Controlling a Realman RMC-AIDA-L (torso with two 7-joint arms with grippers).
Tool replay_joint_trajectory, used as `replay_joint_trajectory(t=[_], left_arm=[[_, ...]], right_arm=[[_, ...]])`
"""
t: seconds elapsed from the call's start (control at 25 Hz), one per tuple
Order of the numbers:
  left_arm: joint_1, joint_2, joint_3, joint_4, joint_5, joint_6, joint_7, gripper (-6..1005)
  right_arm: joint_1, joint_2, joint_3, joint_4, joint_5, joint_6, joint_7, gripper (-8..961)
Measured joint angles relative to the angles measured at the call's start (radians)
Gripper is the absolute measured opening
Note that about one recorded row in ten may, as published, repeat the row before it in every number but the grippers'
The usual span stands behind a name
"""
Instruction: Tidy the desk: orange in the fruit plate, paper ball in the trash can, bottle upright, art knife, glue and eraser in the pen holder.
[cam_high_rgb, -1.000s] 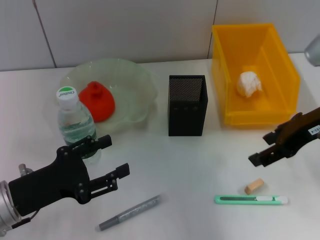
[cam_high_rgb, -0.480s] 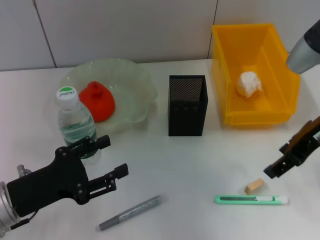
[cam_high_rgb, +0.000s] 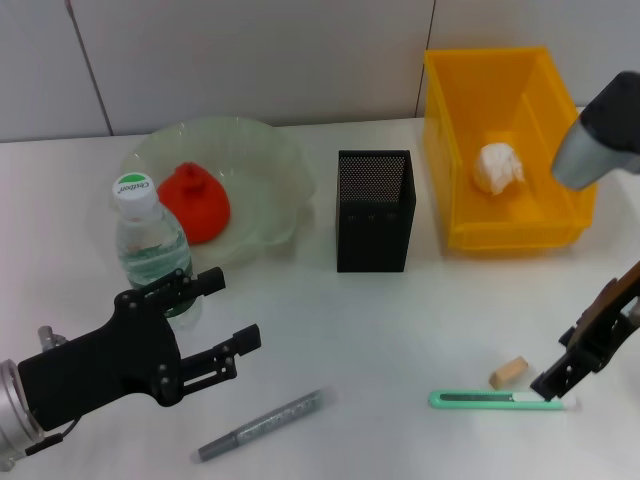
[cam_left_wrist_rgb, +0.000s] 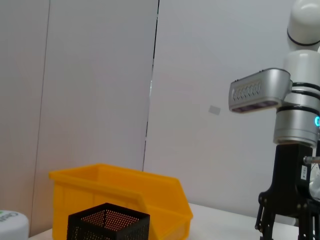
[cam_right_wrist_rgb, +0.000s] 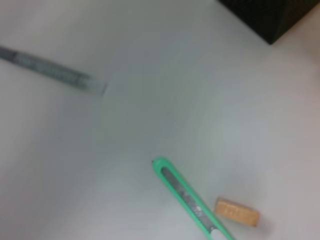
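The right gripper hung over the knife's white end at the table's 4 o'clock; its fingers were spread. The eraser lay just beside, at its 10 o'clock. The left gripper stood spread at 8 o'clock, by the upright bottle.

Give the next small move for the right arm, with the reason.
Probably a short descent to straddle the art knife and close. The right end effector hangs just above the knife's right end, the knife lies flat on the table beside the eraser, and the pen holder is not yet filled.
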Motion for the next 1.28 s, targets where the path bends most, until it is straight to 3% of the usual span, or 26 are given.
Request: replay_joint_trajectory(t=[0.4, 1.28], left_arm=[[0.007, -0.004, 0.0, -0.001, 0.0, 0.0, 0.014, 780], [0.004, -0.007, -0.002, -0.001, 0.0, 0.001, 0.028, 780]], right_arm=[[0.004, 0.029, -0.06, -0.036, -0.075, 0.018, 0.0, 765], [0.016, 0.031, -0.103, -0.073, -0.101, 0.045, -0.004, 762]])
